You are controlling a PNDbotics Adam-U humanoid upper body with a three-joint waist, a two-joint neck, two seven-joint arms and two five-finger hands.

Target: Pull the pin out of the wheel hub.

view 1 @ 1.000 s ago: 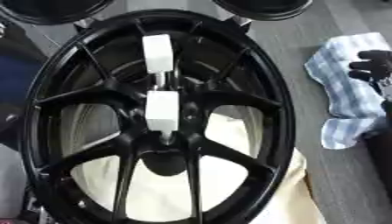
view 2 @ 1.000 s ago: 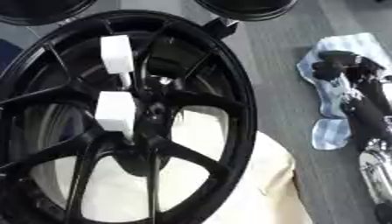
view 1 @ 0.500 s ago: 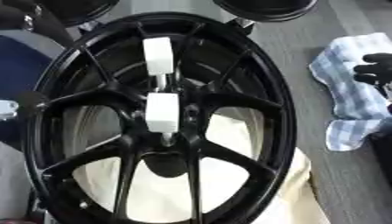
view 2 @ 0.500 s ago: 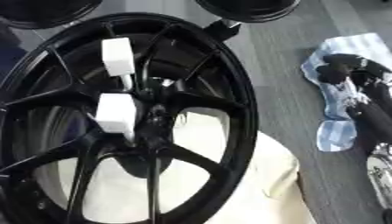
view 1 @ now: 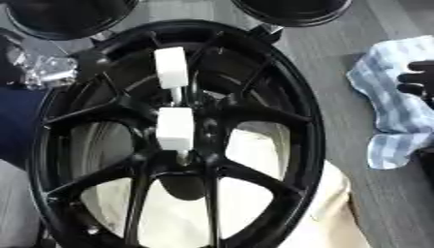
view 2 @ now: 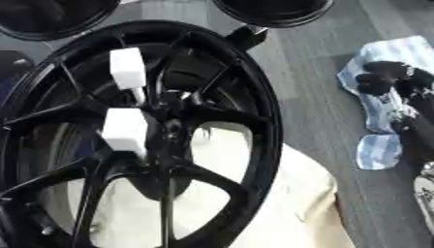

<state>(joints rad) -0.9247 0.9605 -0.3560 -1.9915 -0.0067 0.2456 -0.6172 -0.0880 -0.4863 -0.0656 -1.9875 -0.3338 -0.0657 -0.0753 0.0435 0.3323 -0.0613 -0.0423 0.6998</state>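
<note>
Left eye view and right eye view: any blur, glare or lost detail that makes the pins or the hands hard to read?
Left eye view: soft overall; the black wheel has dull sheen on its spokes, the white pins read as flat blocks, and the left hand is a smeared silver patch. Right eye view: similarly soft; the right hand merges into a dark mass on the striped cloth.

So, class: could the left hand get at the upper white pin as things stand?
Probably yes. The left hand sits at the wheel's upper left rim, close to the upper pin, which stands proud of the spokes with nothing covering it. The right hand rests away on the cloth.
</note>
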